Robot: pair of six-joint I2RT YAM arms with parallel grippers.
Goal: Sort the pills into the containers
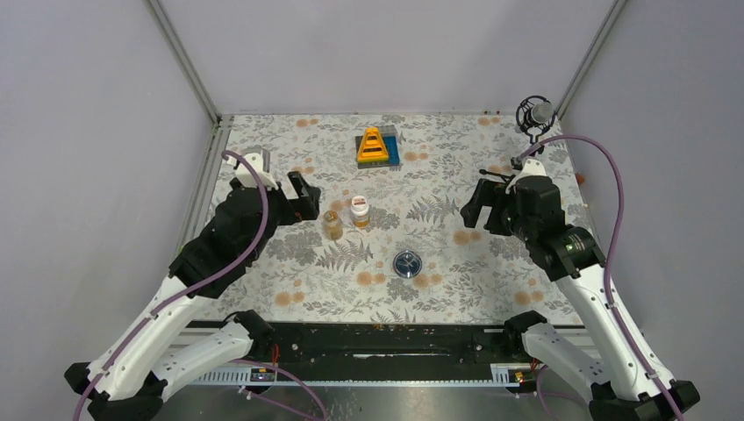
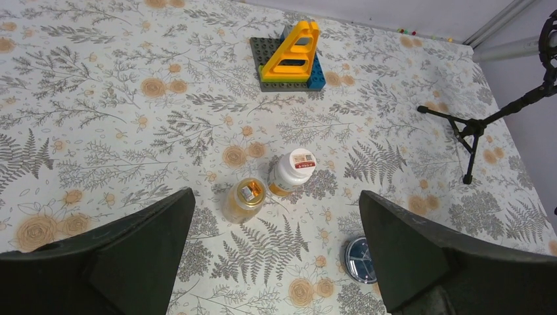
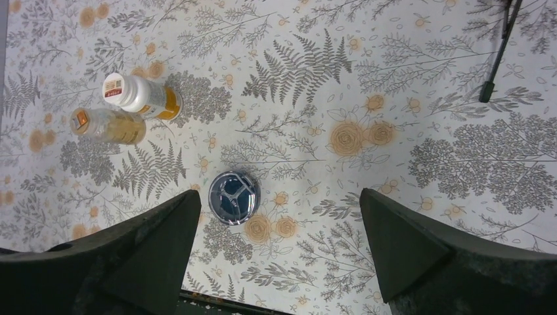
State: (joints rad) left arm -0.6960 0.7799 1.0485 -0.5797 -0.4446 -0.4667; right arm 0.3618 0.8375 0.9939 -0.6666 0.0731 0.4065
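Two small bottles stand upright side by side left of the table's middle: an amber bottle (image 1: pixel 332 224) (image 2: pixel 244 199) (image 3: pixel 108 125) and a white bottle (image 1: pixel 360 210) (image 2: pixel 292 172) (image 3: pixel 141 95) with a red label on its cap. A round dark-blue dish (image 1: pixel 406 264) (image 2: pixel 360 260) (image 3: pixel 234 197) lies nearer the front. My left gripper (image 1: pixel 304 196) (image 2: pixel 276 195) hovers open just left of the bottles. Right of the middle, my right gripper (image 1: pixel 478 206) (image 3: pixel 279 193) hangs open above the cloth, the dish by its left finger. Both are empty. I can make out no pills.
A yellow triangular toy (image 1: pixel 375 146) (image 2: pixel 295 56) on a grey-blue base sits at the back centre. A microphone on a black tripod (image 1: pixel 533 118) (image 2: pixel 473 131) stands at the back right. Walls and metal rails close the table's left, back and right sides.
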